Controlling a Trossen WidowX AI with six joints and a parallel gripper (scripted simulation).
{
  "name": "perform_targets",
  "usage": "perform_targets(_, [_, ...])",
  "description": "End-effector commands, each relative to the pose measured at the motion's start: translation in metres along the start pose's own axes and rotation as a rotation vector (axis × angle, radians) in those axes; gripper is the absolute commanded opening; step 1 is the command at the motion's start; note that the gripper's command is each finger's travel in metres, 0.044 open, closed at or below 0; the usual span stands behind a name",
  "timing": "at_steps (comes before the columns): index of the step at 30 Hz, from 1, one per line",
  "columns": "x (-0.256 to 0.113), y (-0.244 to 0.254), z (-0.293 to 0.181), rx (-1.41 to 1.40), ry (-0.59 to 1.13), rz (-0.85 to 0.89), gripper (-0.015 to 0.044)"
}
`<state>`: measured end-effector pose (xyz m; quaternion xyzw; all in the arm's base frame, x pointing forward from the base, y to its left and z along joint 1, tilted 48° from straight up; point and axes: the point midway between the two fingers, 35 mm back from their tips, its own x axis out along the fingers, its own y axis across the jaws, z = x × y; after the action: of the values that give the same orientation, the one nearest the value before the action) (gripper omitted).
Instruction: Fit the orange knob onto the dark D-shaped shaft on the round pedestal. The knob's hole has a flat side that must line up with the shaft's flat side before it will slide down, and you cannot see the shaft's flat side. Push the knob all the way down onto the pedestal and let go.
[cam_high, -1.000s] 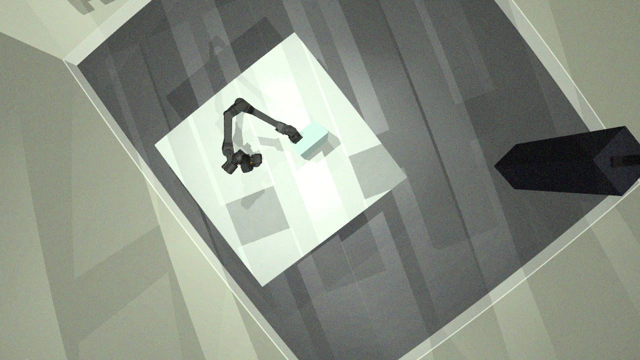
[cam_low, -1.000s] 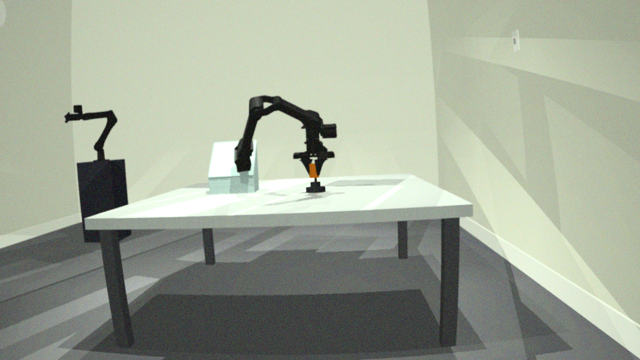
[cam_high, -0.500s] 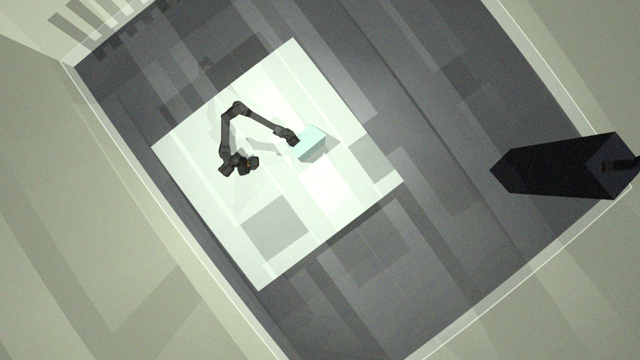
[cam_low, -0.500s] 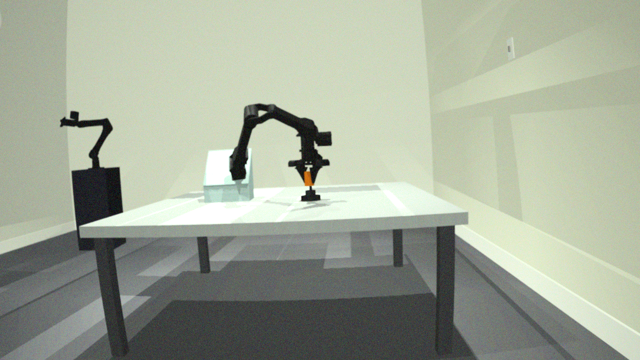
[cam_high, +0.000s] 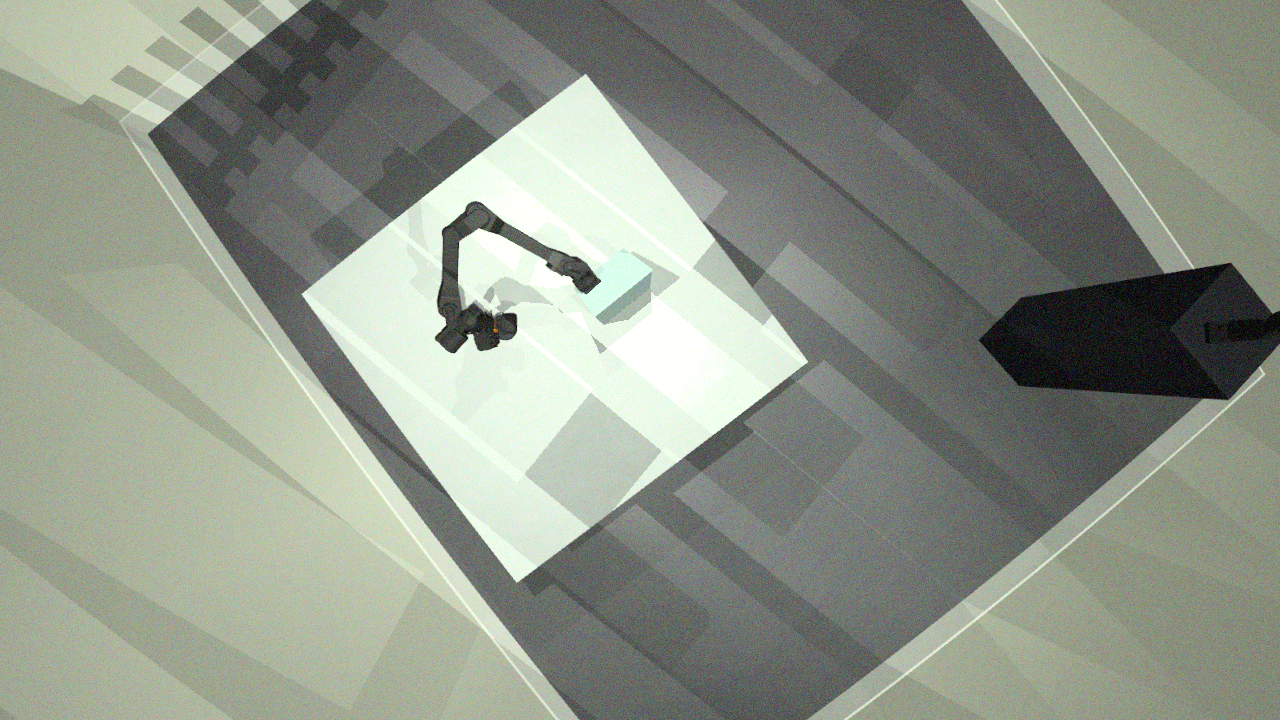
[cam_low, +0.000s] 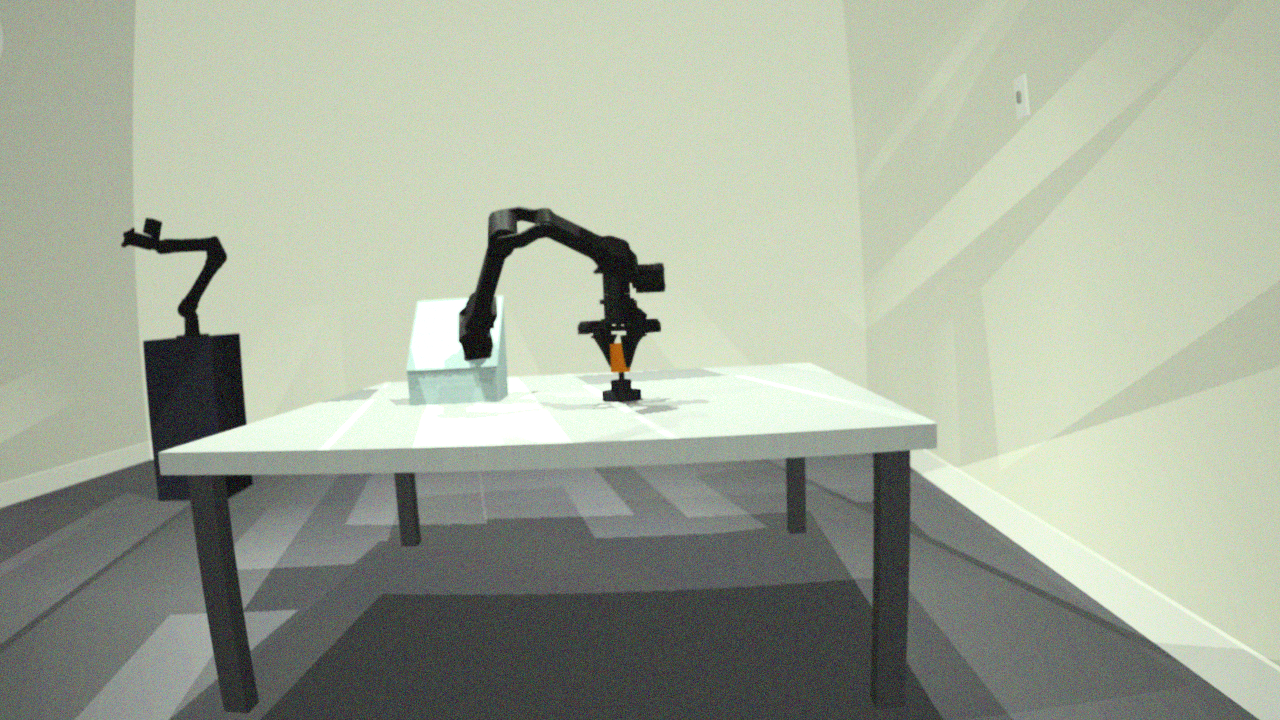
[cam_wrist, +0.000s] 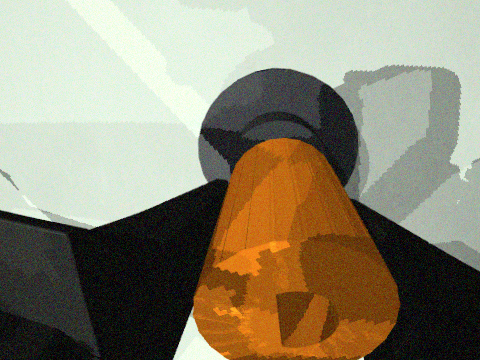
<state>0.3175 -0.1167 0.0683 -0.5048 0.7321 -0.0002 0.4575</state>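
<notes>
The gripper (cam_high: 495, 332) (cam_low: 619, 360) (cam_wrist: 287, 202) points down and is shut on the orange knob (cam_high: 494, 329) (cam_low: 618, 355) (cam_wrist: 285, 220), one finger on each side. The dark round pedestal (cam_low: 621, 394) (cam_wrist: 280, 92) stands on the table below the knob. In the exterior view a short piece of the dark shaft (cam_low: 621, 376) shows between knob and pedestal, so the knob is above the pedestal. Whether the shaft's tip is inside the knob is hidden. In the wrist view a D-shaped hole shows in the knob's near end, its flat side to the left.
A pale teal block with a sloped top (cam_high: 619, 279) (cam_low: 456, 385) stands on the white table (cam_high: 572, 358) (cam_low: 546, 458) beside the arm's base. A black stand (cam_high: 1109, 331) (cam_low: 192, 402) with another arm is away from the table.
</notes>
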Motion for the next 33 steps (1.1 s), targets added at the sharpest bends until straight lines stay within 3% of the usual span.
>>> perform_targets(1, [-0.0032, 0.0002, 0.0012, -0.002, -0.001, -0.001, 0.0000])
perform_targets(10, [-0.0034, 0.0040, 0.0018, -0.212, -0.001, -0.001, 0.0000])
perform_targets(33, [-0.0031, -0.0004, 0.0002, -0.212, -0.001, -0.001, 0.0000])
